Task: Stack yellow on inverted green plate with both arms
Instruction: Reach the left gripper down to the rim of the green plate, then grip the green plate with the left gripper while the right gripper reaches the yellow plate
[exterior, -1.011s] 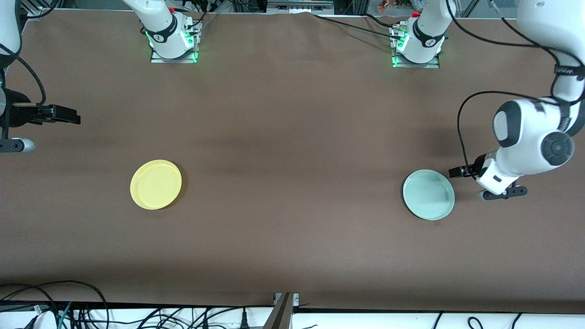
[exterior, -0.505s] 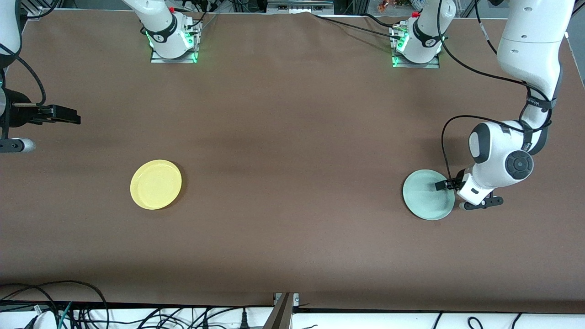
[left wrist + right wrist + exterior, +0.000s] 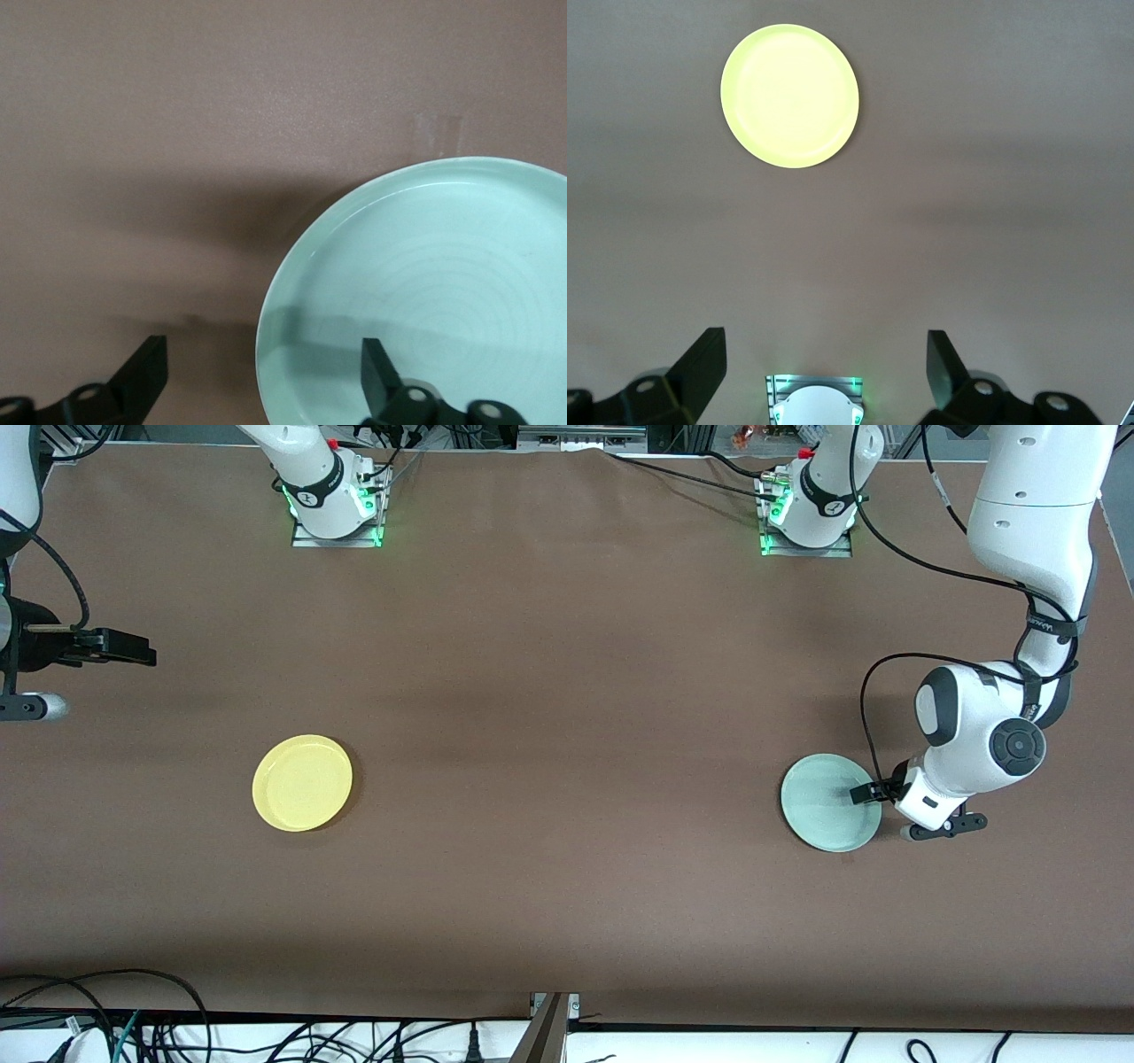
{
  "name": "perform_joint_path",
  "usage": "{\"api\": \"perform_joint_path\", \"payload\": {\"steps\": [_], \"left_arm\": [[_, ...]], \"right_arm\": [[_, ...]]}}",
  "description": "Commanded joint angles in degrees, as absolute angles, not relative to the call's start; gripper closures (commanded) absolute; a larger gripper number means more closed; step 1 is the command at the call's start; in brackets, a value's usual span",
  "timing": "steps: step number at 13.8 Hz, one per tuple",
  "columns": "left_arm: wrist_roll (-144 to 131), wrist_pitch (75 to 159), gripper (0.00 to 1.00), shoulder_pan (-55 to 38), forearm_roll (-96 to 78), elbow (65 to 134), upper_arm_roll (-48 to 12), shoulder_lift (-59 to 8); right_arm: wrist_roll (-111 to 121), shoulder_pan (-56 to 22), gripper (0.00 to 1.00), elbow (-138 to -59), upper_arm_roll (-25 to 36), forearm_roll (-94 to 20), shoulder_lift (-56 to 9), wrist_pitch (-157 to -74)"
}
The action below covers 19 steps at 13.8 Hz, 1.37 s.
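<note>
My two arms (image 3: 1028, 505) are glossy white shells broken by black joint sections, with a round black cap (image 3: 1017, 746) on the wrist joint of the left one. Each base (image 3: 337, 509) sits on a metal plate and glows green at its foot, with a small red fitting above. Thin black cables (image 3: 886, 682) loop loosely along the left arm's links. My left gripper (image 3: 266, 381) and right gripper (image 3: 824, 372) have matte black, wedge-shaped fingers (image 3: 146, 372) with silver screw heads.

Brown table (image 3: 567, 717) — yellow plate (image 3: 302, 782) twd right arm's end, green plate (image 3: 826, 806) twd left's.
</note>
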State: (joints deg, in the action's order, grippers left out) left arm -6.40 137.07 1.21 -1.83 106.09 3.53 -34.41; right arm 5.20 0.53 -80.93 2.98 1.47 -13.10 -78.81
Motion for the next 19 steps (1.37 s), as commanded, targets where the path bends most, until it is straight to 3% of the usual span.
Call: {"api": "perform_joint_path", "payload": {"steps": [1,2,6,8,12,19], "left_arm": [[-6.6,135.9,0.41,1.6,0.1,105.6,3.5,-33.8],[-6.1,135.7,0.53,1.6,0.1,105.6,3.5,-33.7],[-5.4,135.5,0.57,1.7,0.1,105.6,3.5,-33.7],[-5.4,135.2,0.7,1.7,0.1,105.6,3.5,-33.7],[-5.5,135.1,0.73,1.7,0.1,105.6,3.5,-33.8],[-5.4,135.1,0.74,1.5,0.1,105.6,3.5,-33.9]], "right_arm": [[5.2,1.0,0.0,-79.7,2.5,1.0,-13.5,-78.3],[5.2,1.0,0.0,-79.7,2.5,1.2,-13.5,-78.2],[5.4,1.1,0.0,-79.7,2.5,1.6,-13.6,-78.4],[5.4,1.0,0.0,-79.7,2.5,1.6,-13.6,-78.8],[5.1,1.1,0.0,-81.7,2.5,1.2,-14.3,-82.0],[5.2,1.9,0.0,-84.2,2.5,0.5,-22.8,-93.0]]}}
